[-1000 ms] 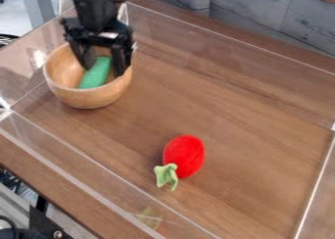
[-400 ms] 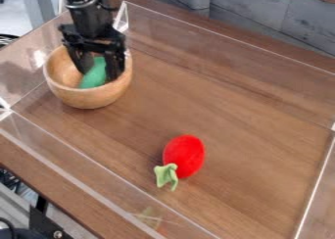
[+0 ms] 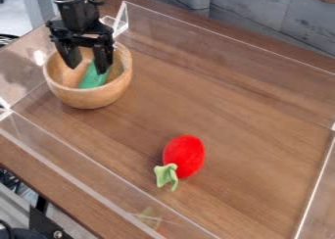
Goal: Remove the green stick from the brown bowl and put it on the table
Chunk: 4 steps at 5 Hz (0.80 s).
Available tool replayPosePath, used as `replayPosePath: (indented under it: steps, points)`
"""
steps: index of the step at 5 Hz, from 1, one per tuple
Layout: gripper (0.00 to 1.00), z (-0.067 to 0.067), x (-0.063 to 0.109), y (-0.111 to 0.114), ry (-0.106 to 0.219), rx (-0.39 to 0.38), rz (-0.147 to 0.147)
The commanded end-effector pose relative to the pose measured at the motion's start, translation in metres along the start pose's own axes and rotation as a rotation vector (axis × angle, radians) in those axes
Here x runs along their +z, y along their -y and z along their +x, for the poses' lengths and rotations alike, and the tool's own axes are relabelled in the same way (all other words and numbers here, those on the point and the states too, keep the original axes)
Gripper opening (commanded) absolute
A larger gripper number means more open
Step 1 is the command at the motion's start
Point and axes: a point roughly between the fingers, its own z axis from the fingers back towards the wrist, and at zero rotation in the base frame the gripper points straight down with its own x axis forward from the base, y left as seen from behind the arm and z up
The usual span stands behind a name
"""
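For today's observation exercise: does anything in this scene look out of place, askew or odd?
The green stick lies slanted inside the bowl, propped against its wall, under the open gripper. The strawberry lies on its side on the table. Nothing spilled or damaged.

Open gripper (image 3: 81, 63) in brown bowl (image 3: 78, 94), prob. straddling green stick (image 3: 94, 77).

I've got the table (image 3: 249, 96), dark brown wood grain w/ low clear walls round the edges. Directly on it: the brown bowl (image 3: 81, 94), right under the gripper (image 3: 82, 62), near the back-left corner. Also a red strawberry toy (image 3: 185, 157) w/ a green leaf, well apart from the gripper, toward the front and right of it.
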Motion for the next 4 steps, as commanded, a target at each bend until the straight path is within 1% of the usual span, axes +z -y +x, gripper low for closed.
replayPosePath:
  steps: [1, 3, 4]
  points:
    - [1.0, 0.008, 0.02, 0.0, 0.059, 0.019, 0.026]
    - [1.0, 0.001, 0.017, 0.001, 0.058, -0.008, 0.03]
    - [1.0, -0.008, 0.011, 0.011, 0.059, -0.059, 0.03]
